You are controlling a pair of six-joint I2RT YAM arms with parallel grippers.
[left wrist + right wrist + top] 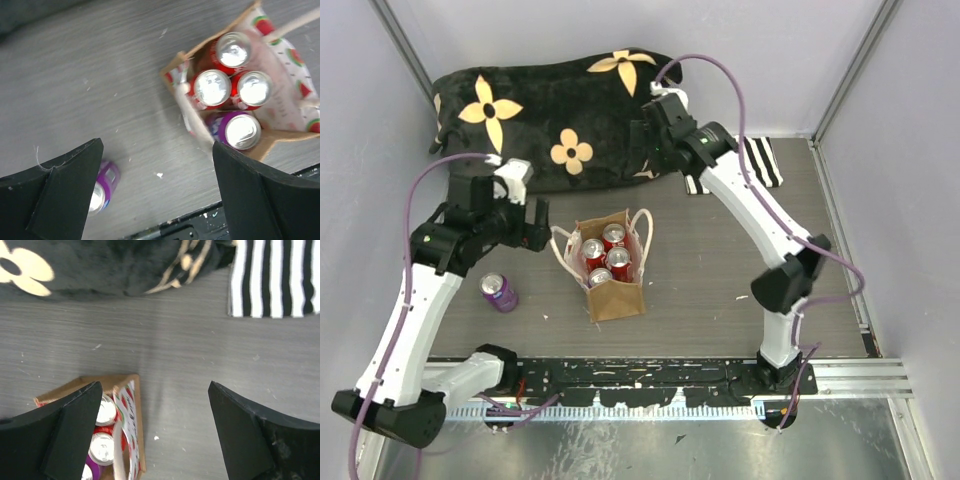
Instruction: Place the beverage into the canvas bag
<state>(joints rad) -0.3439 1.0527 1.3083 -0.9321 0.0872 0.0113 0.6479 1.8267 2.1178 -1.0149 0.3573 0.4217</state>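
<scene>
Claw (154,384) spread; canvas bag (117,381) with cans (106,410) lower left; striped cloth (272,277) upper right.

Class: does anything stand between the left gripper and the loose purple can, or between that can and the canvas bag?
Nothing visible: bare table separates the left gripper, purple can and canvas bag. Four cans already crowd the bag.

I am running a robotics lab cell; plain white panel walls (620,30) sit in aluminium frame posts (853,70); the left arm (410,320) and right arm (760,215) are bolted to a metal rail (850,372) edging a grey wood-grain table (720,250); purple cables (739,120) loop overhead.
</scene>
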